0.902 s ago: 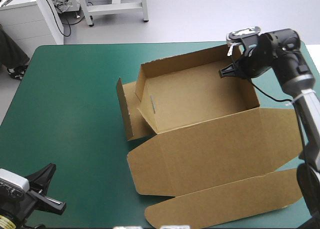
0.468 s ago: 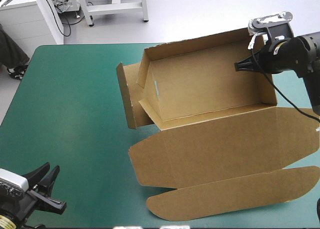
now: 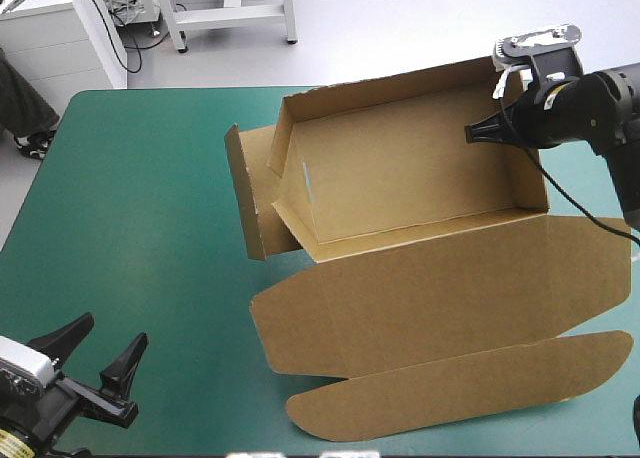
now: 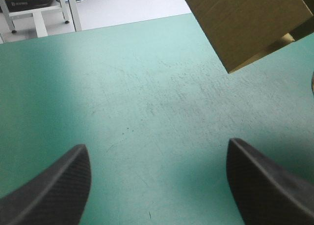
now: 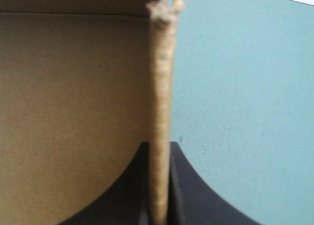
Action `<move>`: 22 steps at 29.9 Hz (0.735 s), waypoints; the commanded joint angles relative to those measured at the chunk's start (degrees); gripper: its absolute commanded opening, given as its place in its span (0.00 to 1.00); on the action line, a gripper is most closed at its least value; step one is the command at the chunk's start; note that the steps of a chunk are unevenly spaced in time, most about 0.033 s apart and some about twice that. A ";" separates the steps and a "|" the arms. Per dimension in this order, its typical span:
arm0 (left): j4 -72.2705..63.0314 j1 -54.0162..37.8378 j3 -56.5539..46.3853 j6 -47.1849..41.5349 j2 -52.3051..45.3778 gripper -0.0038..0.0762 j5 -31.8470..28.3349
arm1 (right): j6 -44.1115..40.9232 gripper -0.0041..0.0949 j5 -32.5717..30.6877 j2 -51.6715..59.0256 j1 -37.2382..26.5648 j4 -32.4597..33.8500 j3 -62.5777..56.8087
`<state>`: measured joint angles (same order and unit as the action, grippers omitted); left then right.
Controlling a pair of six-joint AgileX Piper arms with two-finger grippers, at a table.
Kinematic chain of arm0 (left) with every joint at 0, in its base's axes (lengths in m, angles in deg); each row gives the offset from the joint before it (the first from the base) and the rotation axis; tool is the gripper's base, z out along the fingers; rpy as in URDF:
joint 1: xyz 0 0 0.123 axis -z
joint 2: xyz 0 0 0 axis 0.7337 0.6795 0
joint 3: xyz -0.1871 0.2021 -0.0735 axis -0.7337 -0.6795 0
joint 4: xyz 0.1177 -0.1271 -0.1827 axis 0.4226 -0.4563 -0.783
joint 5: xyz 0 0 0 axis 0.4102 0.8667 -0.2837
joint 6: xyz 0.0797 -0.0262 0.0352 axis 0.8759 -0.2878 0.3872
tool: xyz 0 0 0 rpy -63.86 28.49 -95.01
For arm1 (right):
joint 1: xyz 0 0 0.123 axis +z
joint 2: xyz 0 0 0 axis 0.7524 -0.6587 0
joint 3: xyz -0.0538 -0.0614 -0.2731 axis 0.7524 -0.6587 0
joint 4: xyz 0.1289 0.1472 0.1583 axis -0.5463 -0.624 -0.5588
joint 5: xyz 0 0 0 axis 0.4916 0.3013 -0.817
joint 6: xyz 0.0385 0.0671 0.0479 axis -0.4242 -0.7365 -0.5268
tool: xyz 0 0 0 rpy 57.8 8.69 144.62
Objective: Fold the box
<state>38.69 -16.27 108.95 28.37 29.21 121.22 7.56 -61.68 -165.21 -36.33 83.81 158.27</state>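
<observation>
The big table [image 3: 140, 228] with the teal-green cover has the brown cardboard box [image 3: 400, 178] on its right half. The box is an open tray with its walls standing up. Its wide lid lies flat toward the near edge. One side flap sticks out at the left end. The right black hand [image 3: 475, 133] pinches the tray's right wall. The left black hand [image 3: 110, 333] is spread wide near the front left corner, holding nothing.

The left claw [image 3: 110, 331] hovers low over the tabletop's [image 3: 150, 198] near left corner, black fingers [image 4: 54, 185] spread wide apart. The right arm reaches in far right, the right claw [image 3: 472, 135] pinched tight on the box [image 3: 400, 178] wall
</observation>
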 commanded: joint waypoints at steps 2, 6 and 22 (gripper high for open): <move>0.46 0.06 2.28 1.90 3.21 0.66 -7.81 | -0.21 0.02 -0.51 1.95 -0.13 -0.61 1.45; 1.14 0.06 6.00 -0.18 10.90 0.66 -8.20 | 0.47 0.02 -0.51 1.95 -0.13 -0.74 1.45; 26.34 -0.43 24.96 -21.20 44.15 0.60 -3.52 | 2.44 0.02 -0.51 1.95 -0.13 -2.50 1.45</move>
<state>62.08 -16.27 130.36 8.00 69.99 119.24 9.32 -61.68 -165.21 -36.33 81.88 158.27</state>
